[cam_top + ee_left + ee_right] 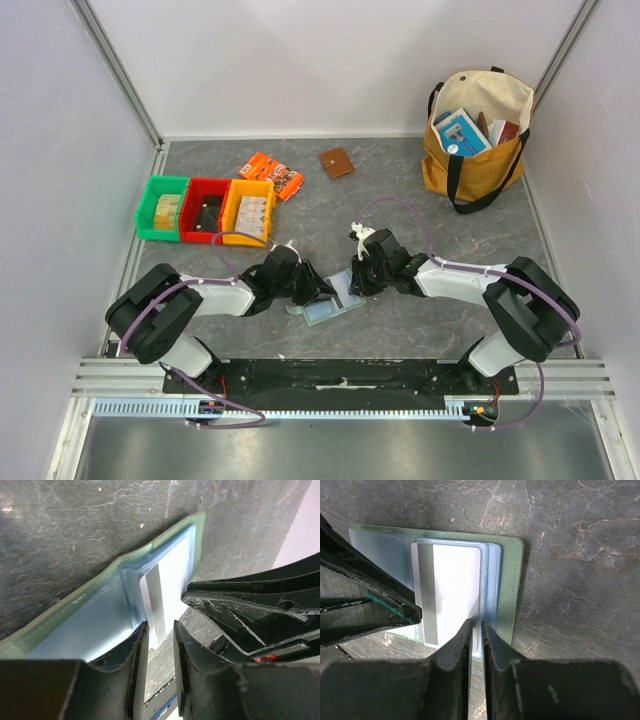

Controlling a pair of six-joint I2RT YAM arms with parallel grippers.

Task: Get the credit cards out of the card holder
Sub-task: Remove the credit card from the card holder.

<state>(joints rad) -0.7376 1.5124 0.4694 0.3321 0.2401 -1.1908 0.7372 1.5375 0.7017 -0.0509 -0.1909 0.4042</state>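
Left gripper point(159, 630): fingers a narrow gap apart, low over the table point(430, 305); the lower end of a credit card point(170, 582) sits in that gap; cannot tell whether the pads actually bite it. The card is white with a grey stripe down one long side; it lies on the open inner face of the card holder point(85, 625), partly out of a clear sleeve, its striped corner past the holder's near edge.

Card holder: open and flat on the table just in front of both grippers, between them in the top view; pale green stitched border, bluish clear sleeves inside; left gripper at its left half, right gripper point(476, 630) at its right half.

Right gripper: fingers pressed almost together, nipping the near edge of the holder's sleeves just right of the card; the green border runs on to the right of the fingers.

Far side of the table, left to right: green bin point(162, 208), red bin point(205, 208), yellow bin point(248, 208) in a row; orange printed packet point(272, 174); brown square wallet point(337, 162); tote bag point(475, 150) upright with boxes inside.
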